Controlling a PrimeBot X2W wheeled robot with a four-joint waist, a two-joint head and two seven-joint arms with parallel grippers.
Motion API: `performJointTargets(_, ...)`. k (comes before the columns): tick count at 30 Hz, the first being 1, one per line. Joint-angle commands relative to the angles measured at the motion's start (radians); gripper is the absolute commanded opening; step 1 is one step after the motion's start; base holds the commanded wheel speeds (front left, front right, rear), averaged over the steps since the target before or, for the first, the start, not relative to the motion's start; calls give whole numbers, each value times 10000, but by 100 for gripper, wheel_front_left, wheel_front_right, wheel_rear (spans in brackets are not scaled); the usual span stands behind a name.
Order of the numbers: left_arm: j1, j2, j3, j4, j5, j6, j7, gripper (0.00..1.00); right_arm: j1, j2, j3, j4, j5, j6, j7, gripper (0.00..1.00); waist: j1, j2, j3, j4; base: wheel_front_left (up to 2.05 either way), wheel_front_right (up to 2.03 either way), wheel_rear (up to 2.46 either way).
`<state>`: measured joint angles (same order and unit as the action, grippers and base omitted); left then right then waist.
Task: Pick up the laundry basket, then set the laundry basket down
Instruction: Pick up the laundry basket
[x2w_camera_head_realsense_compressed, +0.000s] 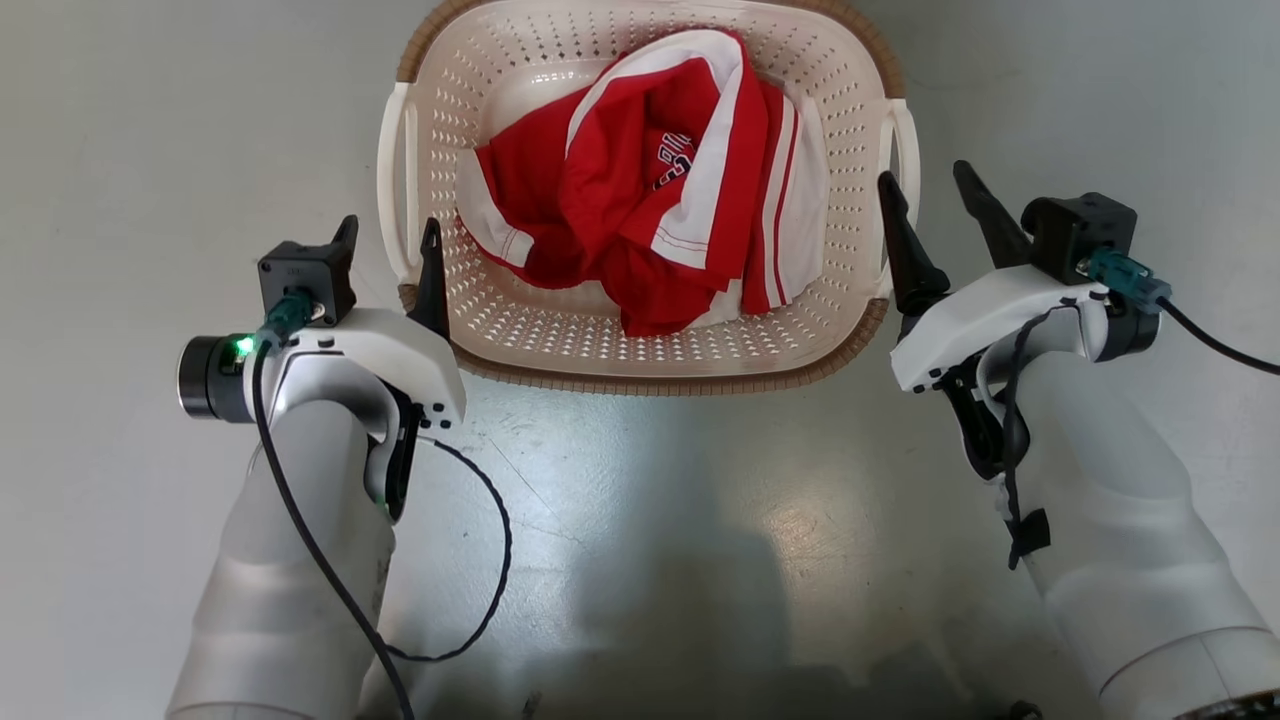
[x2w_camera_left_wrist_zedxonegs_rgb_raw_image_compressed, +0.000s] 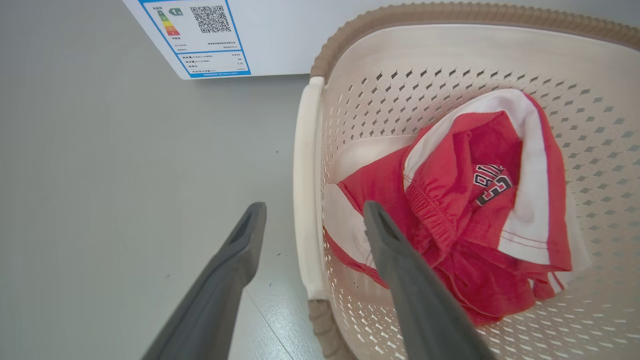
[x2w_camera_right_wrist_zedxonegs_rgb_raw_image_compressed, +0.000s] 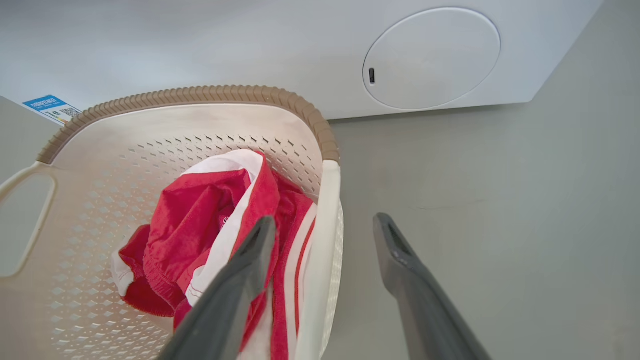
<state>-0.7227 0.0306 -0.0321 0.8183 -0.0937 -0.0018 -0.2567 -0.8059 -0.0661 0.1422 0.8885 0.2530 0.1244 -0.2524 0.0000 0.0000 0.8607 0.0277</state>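
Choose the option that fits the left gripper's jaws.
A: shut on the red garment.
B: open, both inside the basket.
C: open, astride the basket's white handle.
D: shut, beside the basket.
C: on the left gripper the jaws stand apart, one outside the laundry basket, one over its inside, the white handle between.

Bright, soft, even light throughout, with no harsh glare. In the head view, the glossy floor carries a pale sheen at lower centre and a dim shadow just below it. Both wrist views bow at their edges, and the near fingers look soft.
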Motion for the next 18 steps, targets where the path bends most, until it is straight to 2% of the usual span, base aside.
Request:
performJointTargets(1,-33,217,244,110,-14,-82,-51,100,98,159,330,44,200,63,-93,100,0,0,78,3,0,0,0)
performJointTargets(18,-1510,276,193,2032,13,-227,-51,100,-821,159,1391,1364,1253,63,-93,100,0,0,676,26,0,0,0)
